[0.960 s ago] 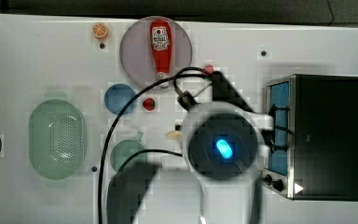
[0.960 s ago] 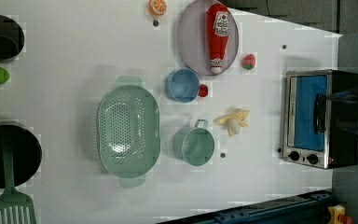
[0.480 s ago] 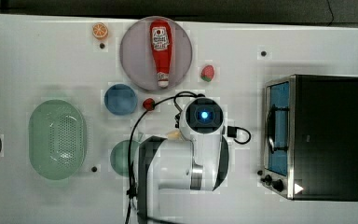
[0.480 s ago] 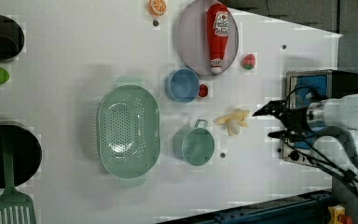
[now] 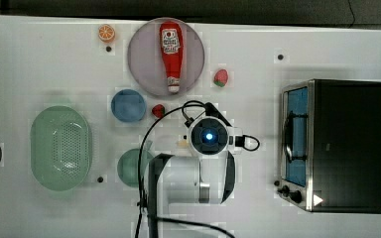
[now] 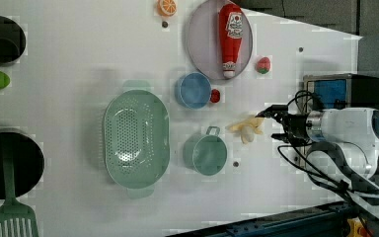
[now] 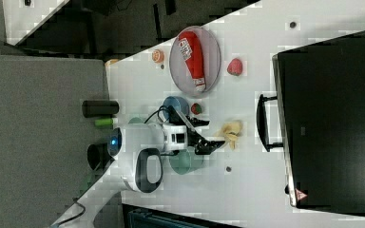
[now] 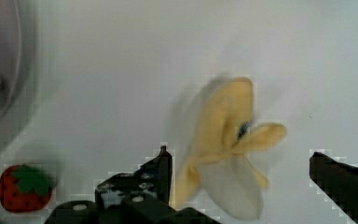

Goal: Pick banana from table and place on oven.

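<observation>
White tabletop (image 5: 327, 44) fills the top view, with the oven (image 5: 340, 146) at the top view's right, door facing left. The arm's round wrist housing sits over the middle of the table, hiding most of the banana (image 5: 182, 143); only a pale sliver peeks out at its left edge. Half a second ago the housing was in nearly the same spot; a second ago it loomed larger and nearer the oven. A ketchup bottle (image 5: 170, 54) lies on a grey plate (image 5: 141, 64), with a blue bowl (image 5: 128, 105) and a green colander (image 5: 60, 148) further left.

From the left view, the gripper (image 6: 274, 124) reaches in from the right, its black fingers spread wide, one tip just above the banana (image 6: 246, 129) and the other beside it. Earlier the fingers stood well off to the banana's right; now they flank it. A teal cup (image 6: 205, 153) stands near the banana's left.

From the right view, the gripper (image 7: 214, 137) points at the banana (image 7: 230, 132), which lies on the table between the arm and the oven's handle (image 7: 262, 122).

At the wrist view, the banana (image 8: 228, 149) lies between the two separated fingers (image 8: 161, 170), peel strips splayed; a toy strawberry (image 8: 24, 187) sits off to one side.
</observation>
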